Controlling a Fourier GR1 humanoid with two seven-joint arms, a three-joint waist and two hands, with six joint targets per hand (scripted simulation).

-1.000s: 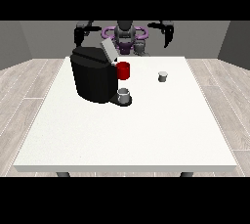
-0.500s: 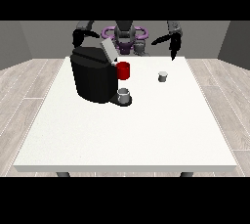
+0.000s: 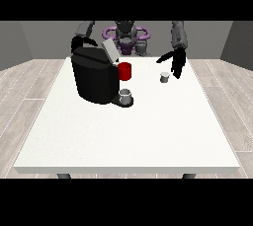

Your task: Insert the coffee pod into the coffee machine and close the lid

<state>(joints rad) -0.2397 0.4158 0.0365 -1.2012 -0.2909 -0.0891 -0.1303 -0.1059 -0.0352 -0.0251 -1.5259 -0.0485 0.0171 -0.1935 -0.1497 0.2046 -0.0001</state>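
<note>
1. Two hands belong to this rig, yet only one shows plainly. At the view's left, an arm comes down behind the coffee machine (image 3: pixel 95 78), and its hand is hidden by the machine's black body, so I cannot tell how its fingers lie.

2. Next along, the coffee machine stands on the white worktop (image 3: pixel 128 136), well to the left of the visible hand. Its lid (image 3: pixel 109 50) is tilted up and open. A red part (image 3: pixel 125 71) sits on the side facing that hand, and a small grey cup (image 3: pixel 126 95) rests on the machine's base beneath it.

3. Further right, the coffee pod (image 3: pixel 164 77) stands upright on the worktop, alone, just beside and slightly below the fingertips of the hand at the view's right.

4. The hand at the view's right (image 3: pixel 175 63) hangs over the worktop with its fingers pointing downward and its thumb stretched out towards the machine. It looks released and holds nothing; the pod is near it but apart from it.

5. By my judgement the task has barely begun. The lid is already up, which helps. Left to do: grasp the pod, carry it leftward to the machine's opening, seat it, then bring the lid down.
</note>
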